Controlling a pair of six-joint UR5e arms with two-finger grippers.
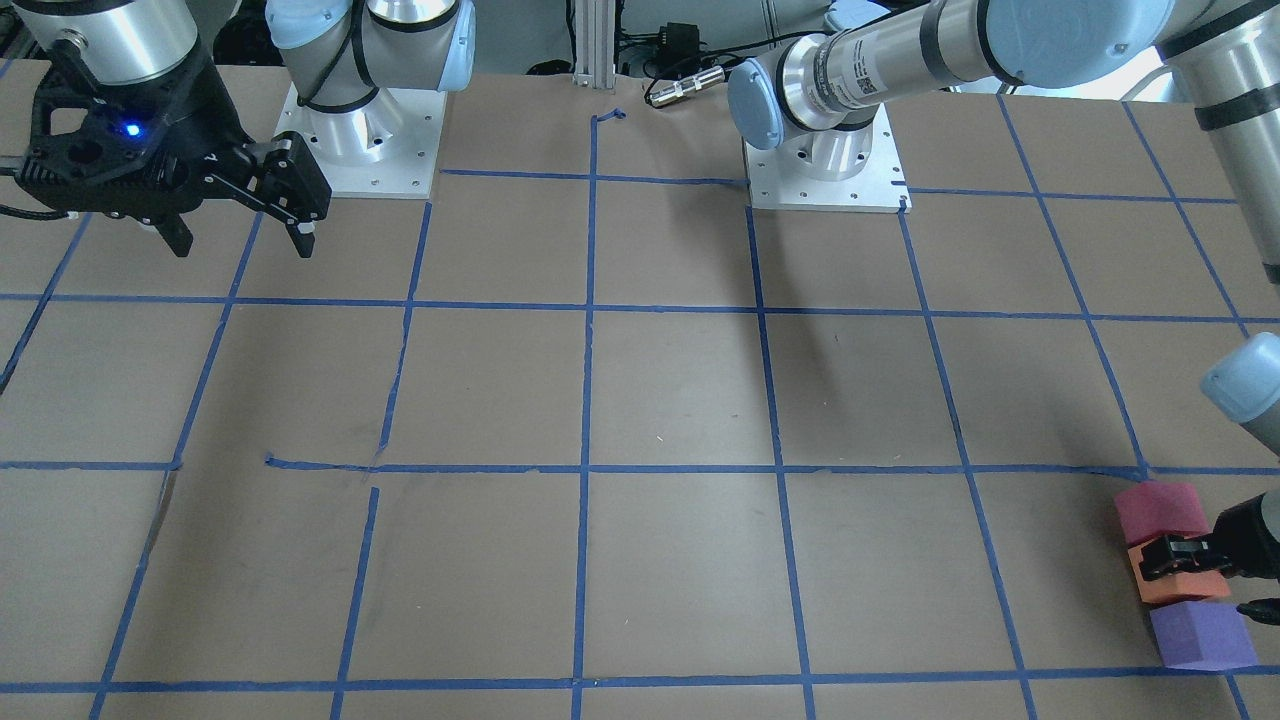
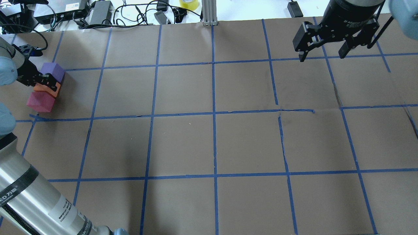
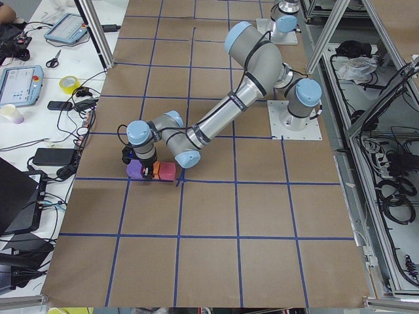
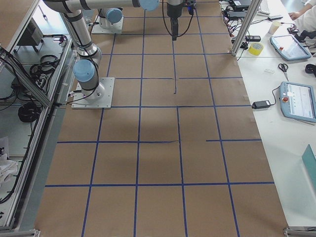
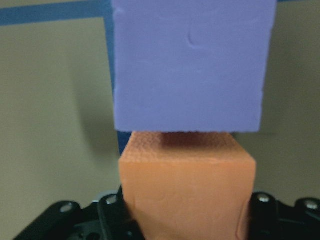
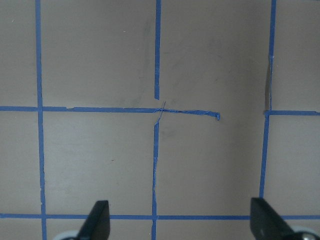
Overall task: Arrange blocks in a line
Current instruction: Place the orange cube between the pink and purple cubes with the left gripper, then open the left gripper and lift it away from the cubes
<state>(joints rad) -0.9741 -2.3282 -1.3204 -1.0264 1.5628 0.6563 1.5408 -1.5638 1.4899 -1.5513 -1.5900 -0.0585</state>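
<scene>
Beside the purple foam cube [image 2: 52, 71], the orange foam cube [image 2: 52, 90] is being clamped by the left pincer [image 2: 45, 84]; the right pincer [image 2: 322, 57] is being held wide.

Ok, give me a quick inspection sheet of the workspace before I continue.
surface: brown table, blue tape grid, some tape ends torn.
job's things: red-pink block, orange block, purple block side by side in a row near the table's left end.
clutter: nothing seen.
grippers: left gripper shut on orange block; right gripper open, above the table.
cables: tangle beyond the far edge.
surroundings: yellow tape roll, teach pendant on side bench.
</scene>
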